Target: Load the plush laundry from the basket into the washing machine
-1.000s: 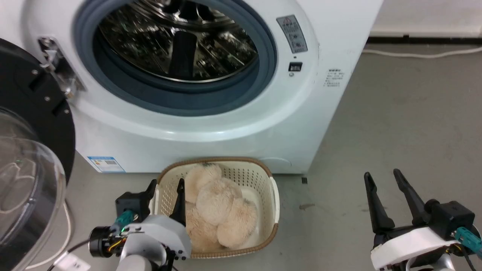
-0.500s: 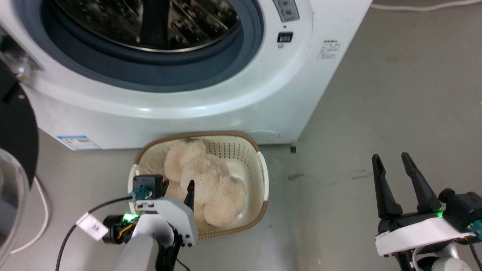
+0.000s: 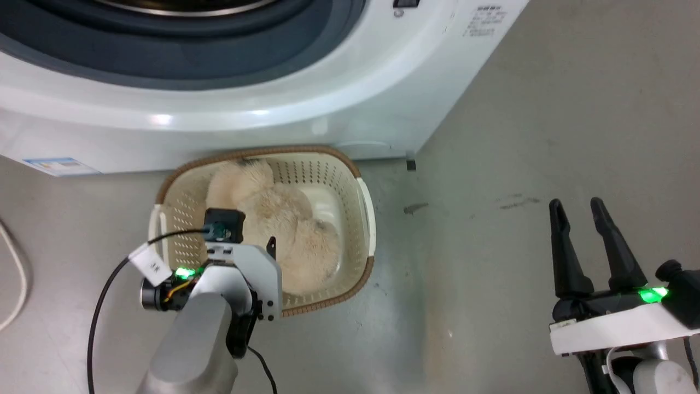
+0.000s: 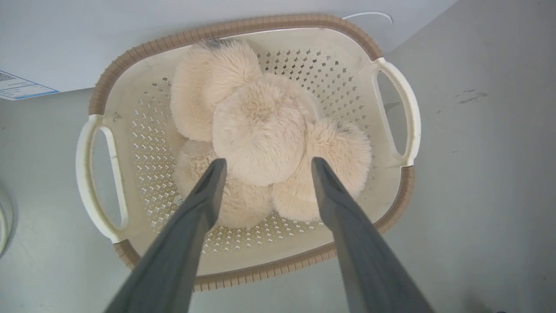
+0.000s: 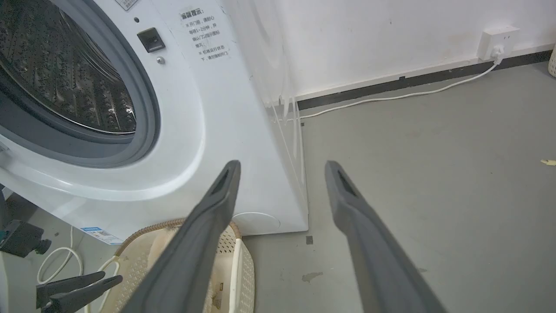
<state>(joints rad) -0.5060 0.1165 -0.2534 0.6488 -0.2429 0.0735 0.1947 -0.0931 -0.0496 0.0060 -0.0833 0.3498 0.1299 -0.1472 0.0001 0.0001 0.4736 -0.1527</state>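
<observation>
**Plush laundry** (image 4: pixel 260 126): cream, long-piled, four rounded lumps in one heap. It lies inside the basket, filling the middle and reaching the far wall.

**Basket** (image 4: pixel 278 21): perforated, with a brown rim and white side handles. It stands on the floor (image 3: pixel 519 137) right at the foot of the washing machine (image 3: pixel 273 104). Whether the rim touches the front panel cannot be told.

**Washing machine**: the grey porthole ring (image 3: pixel 164 60) sits above the basket, and the steel drum (image 5: pixel 65 74) looks bare where it shows.

**Left gripper** (image 4: pixel 267 163): fingers spread wide, holding nothing, pointing down into the basket. The fingers straddle the middle lump. Whether the tips touch the fur is unclear.

**Right gripper** (image 3: pixel 576 203): fingers apart and empty, over bare floor well to the right of the basket.

**Step in hand (judged)**: the reach down for the first grasp; nothing is loaded.

**Handling notes**:
- Lower the fingers straight down on either side of the middle lump.
- Sink them deep into the pile before closing, so they pinch the body rather than loose fur.
- Keep the tips off the perforated wall and the rim.
- Lift vertically and watch that the light basket does not rise too.
- Outer lumps may trail and snag the rim or the porthole ring.
</observation>
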